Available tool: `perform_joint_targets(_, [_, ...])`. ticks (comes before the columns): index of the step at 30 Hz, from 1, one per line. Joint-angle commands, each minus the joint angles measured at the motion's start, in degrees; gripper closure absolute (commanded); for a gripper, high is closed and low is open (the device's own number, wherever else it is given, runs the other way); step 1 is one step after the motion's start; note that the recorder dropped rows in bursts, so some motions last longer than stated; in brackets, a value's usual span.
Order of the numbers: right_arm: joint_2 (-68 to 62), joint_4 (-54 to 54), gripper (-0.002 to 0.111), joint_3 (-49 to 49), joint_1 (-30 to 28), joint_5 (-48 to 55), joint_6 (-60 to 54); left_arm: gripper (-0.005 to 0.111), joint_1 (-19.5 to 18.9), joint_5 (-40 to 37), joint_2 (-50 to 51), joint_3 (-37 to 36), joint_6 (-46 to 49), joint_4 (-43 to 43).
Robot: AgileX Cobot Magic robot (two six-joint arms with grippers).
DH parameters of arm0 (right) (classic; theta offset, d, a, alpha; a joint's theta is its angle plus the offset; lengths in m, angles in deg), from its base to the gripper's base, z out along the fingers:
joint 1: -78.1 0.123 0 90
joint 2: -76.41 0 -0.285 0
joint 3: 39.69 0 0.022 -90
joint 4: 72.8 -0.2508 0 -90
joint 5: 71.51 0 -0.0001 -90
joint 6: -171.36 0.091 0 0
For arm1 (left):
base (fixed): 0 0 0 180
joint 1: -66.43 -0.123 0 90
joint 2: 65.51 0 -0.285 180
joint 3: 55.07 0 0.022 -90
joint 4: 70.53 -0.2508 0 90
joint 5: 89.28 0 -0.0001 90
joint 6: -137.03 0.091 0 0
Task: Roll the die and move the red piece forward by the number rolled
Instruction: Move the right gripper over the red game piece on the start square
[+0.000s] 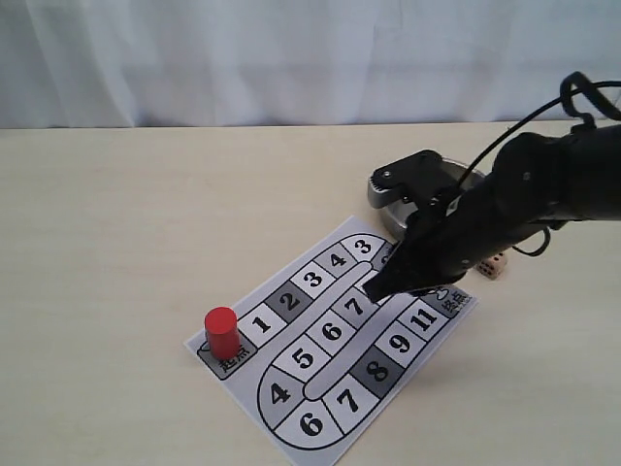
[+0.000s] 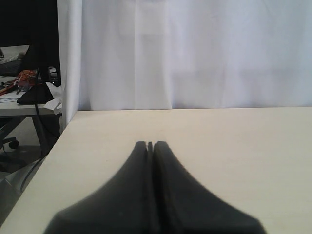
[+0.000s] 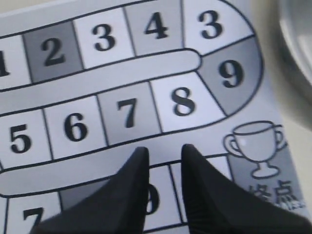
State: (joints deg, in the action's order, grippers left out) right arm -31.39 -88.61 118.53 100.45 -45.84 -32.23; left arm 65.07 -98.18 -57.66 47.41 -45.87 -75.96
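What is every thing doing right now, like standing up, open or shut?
red piece: standing upright on the square next to 1.
die: resting outside the bowl, beside the board.
steel bowl: upright, partly hidden by the arm.
game board: lying flat.
left claw: shut, empty.
right claw: open, empty, over the board.

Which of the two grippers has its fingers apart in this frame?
The right gripper, hovering over the printed board with a visible gap between its fingers. The left gripper is pressed shut over the table.
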Motion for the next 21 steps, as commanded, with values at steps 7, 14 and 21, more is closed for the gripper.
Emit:
perform_joint_targets(7, [0.45,-4.75,0.046,3.11,11.76,0.29,-0.87,0.107,0.01,0.64,-0.06,0.30,-0.12,0.14])
perform_joint_targets(14, [-1.35,-4.75,0.038,9.65,19.56,0.39,-0.60,0.107,0.01,0.64,-0.06,0.30,-0.12,0.14])
perform_joint_targets(21, [-7.43,-4.75,0.038,15.40,21.84,-0.41,0.28,0.107,0.01,0.64,-0.06,0.30,-0.12,0.14])
